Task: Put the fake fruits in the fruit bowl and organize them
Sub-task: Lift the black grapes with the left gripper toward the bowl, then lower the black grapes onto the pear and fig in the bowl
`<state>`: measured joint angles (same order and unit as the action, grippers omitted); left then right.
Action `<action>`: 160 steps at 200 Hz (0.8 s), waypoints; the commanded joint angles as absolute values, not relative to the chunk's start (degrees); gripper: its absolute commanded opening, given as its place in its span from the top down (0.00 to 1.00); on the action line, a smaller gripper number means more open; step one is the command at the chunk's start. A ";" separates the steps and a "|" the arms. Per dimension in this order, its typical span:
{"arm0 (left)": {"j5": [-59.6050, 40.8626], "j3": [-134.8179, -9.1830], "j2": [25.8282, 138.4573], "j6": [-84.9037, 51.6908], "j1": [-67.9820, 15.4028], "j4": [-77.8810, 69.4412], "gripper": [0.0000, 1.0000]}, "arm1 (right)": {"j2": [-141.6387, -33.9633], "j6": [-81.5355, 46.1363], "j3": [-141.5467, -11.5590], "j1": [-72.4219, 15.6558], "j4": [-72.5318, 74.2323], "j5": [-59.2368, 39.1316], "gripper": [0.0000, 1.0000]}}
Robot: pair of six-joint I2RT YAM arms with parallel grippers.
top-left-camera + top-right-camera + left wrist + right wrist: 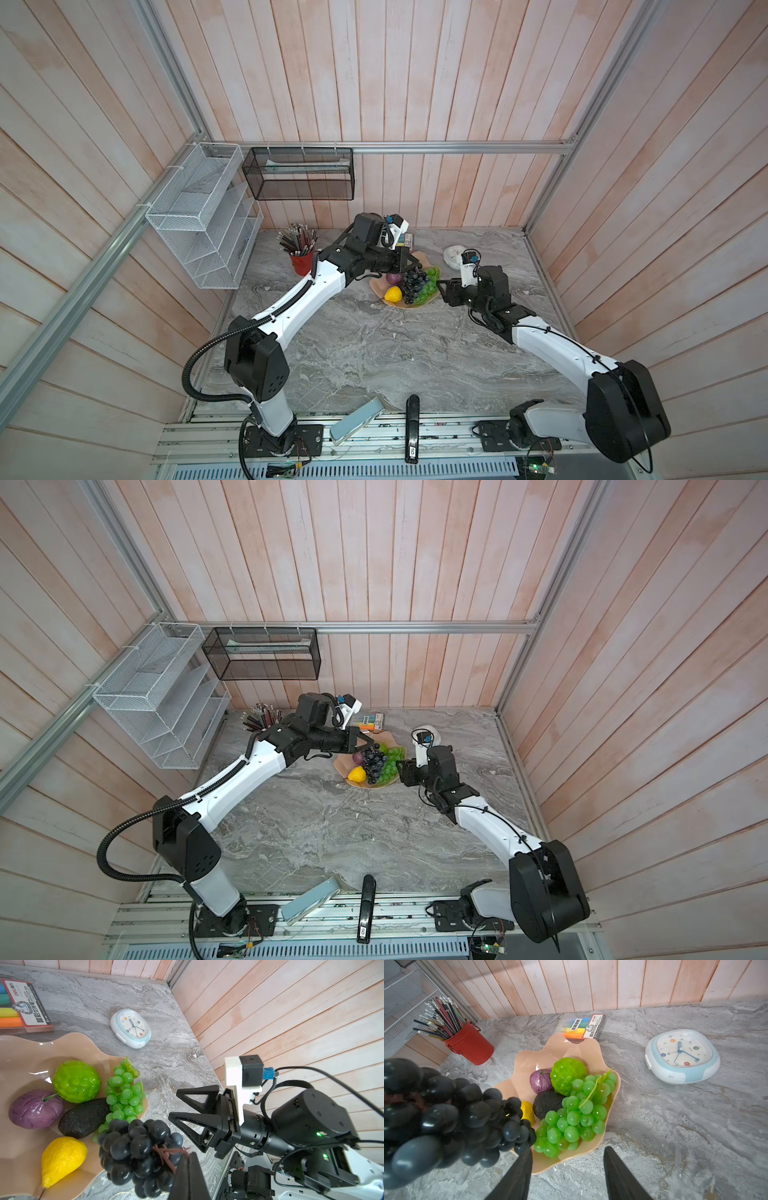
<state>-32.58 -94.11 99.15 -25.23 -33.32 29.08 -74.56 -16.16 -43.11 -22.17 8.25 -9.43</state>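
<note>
Left fingers [188, 1178] pinch black grapes [133, 1147], seemingly over bowl [20, 1059].

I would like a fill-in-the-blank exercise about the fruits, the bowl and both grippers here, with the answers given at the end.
1. The left gripper is shut on the stem of the ____.
2. The right gripper is ____ and holds nothing.
3. Besides the held fruit, ____ fruits lie in the fruit bowl.
4. The round white ____ lies on the table outside the fruit bowl.

Answers: black grape bunch; open; five; clock.
</note>
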 commanded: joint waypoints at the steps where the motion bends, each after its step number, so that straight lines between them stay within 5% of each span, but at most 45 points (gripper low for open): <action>1: -32.08 -93.17 97.81 -24.29 -32.96 27.71 1.00 | -74.79 -17.05 -43.33 -21.90 9.84 -11.05 0.44; 160: -35.50 -94.42 106.40 -24.49 -27.24 22.50 1.00 | -83.91 -17.14 -47.11 -21.93 13.49 -14.88 0.45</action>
